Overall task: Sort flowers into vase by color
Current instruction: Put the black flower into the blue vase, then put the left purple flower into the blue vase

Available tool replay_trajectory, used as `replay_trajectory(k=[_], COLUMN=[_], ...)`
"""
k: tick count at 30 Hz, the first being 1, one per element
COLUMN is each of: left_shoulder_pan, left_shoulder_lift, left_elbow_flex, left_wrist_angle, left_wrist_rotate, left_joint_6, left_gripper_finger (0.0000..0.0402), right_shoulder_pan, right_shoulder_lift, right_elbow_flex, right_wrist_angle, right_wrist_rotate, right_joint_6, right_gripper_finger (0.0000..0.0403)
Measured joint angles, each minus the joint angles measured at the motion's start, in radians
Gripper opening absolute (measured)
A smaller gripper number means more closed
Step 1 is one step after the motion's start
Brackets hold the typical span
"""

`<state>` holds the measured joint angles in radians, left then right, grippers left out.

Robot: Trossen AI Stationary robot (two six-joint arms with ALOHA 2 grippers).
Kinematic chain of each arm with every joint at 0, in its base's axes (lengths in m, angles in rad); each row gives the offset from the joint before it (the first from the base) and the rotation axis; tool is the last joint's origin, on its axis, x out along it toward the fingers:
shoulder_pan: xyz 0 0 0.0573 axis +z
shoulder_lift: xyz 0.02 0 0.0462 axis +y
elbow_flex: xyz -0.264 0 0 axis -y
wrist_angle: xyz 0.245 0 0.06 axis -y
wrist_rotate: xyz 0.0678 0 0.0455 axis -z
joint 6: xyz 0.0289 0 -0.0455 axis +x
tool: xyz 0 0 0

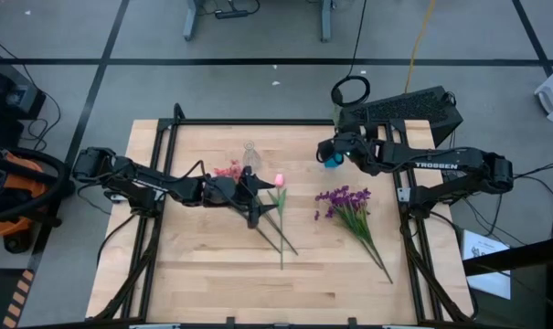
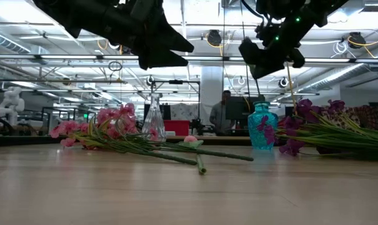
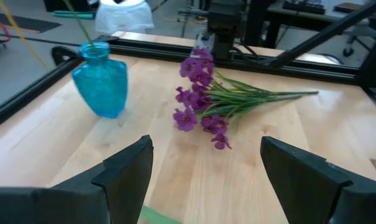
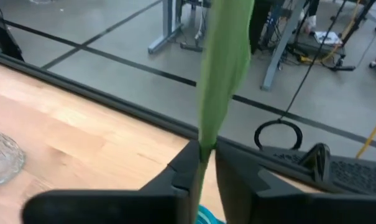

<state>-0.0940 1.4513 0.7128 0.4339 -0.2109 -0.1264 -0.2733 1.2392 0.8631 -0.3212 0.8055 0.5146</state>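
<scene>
Green stem (image 4: pixel 222 74) stands pinched between the right gripper (image 4: pixel 207 163) jaws, its lower end in the blue vase's mouth. Purple flowers (image 1: pixel 347 203) and pink flowers (image 1: pixel 228 170) lie on the surface (image 1: pixel 203 274); left gripper (image 3: pixel 206 177) hovers, jaws wide.

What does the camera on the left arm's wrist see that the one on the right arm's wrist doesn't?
Only the left wrist view shows the purple flowers lying on the table, and the left gripper wide open, holding nothing.

Only the right wrist view shows the right gripper pinching a green stem, and an edge of the clear glass vase.

Both show the blue vase, though in the right wrist view only a sliver appears below the fingers.
</scene>
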Motion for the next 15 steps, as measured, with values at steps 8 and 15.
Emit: replay_trajectory(k=[8, 15], left_shoulder_pan=[0.000, 0.000], left_shoulder_lift=[0.000, 0.000], left_elbow_flex=[0.000, 0.000], left_wrist_angle=[-0.008, -0.037], left_wrist_rotate=[-0.003, -0.003], left_joint_6=[0.000, 0.000], left_gripper_finger=[0.0302, 0.0302], right_shoulder_pan=[0.016, 0.108], right_shoulder_lift=[-0.004, -0.090], right_elbow_flex=[0.000, 0.000], right_wrist_angle=[-0.073, -0.159], right_wrist_rotate=[0.000, 0.000], right_joint_6=[0.071, 0.129], right_gripper_finger=[0.0115, 0.0158])
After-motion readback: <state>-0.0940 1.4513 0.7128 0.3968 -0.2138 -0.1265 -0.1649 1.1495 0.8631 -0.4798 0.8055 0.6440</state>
